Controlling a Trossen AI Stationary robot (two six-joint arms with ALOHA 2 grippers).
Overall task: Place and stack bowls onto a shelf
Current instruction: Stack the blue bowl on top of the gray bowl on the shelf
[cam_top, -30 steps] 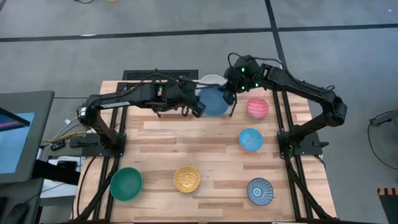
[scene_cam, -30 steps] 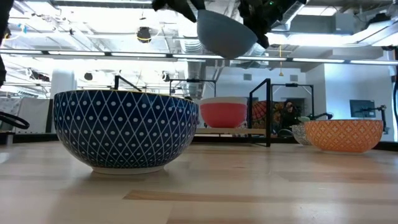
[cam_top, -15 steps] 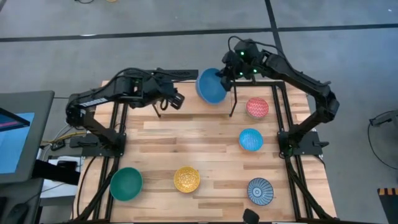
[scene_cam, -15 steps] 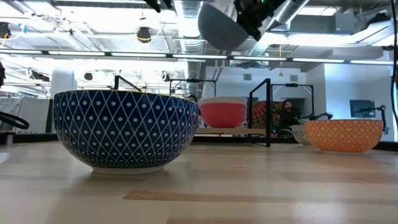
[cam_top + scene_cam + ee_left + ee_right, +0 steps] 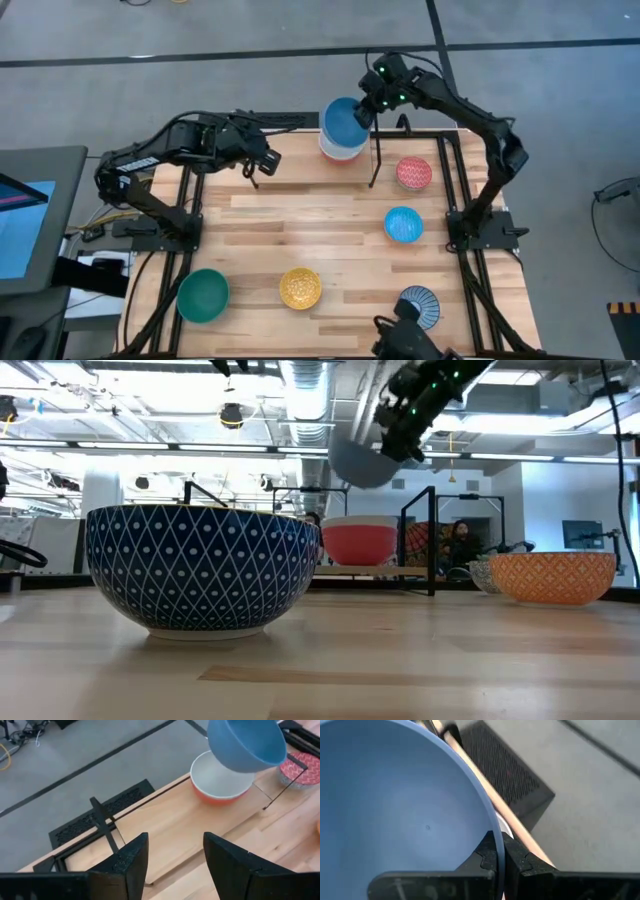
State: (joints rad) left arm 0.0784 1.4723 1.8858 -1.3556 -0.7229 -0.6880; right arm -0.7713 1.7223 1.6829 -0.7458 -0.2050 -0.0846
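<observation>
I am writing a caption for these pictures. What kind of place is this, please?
Probably a robotics lab or workshop: two arms are mounted at a wooden table, the low view shows exposed ceiling ducts, and a monitor stands beside the table.

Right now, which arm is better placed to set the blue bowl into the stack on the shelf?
The right arm. Its gripper is shut on the blue bowl, held above the red-orange bowl on the shelf. The left gripper is open, empty and off to the side.
</observation>
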